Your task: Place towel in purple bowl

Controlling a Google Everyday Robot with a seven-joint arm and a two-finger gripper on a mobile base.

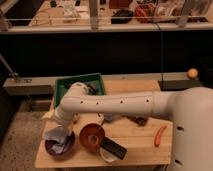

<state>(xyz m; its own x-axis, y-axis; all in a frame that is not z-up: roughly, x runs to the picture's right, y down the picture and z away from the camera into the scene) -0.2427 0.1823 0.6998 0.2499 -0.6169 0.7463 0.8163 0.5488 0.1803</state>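
Note:
The purple bowl point(61, 148) sits at the front left corner of the wooden table point(140, 147). The pale bluish-white towel point(57, 135) lies crumpled in and over the bowl, draping across its left rim. My gripper point(64, 123) is at the end of the white arm point(115, 104). It points down just above the towel and the bowl's back edge. Whether it still holds the towel cannot be told.
A green bin point(80, 82) stands at the table's back left, behind the arm. A brown bowl point(92, 137) sits right of the purple bowl. A black object point(115, 148) rests over a white cup. An orange item point(160, 135) lies to the right.

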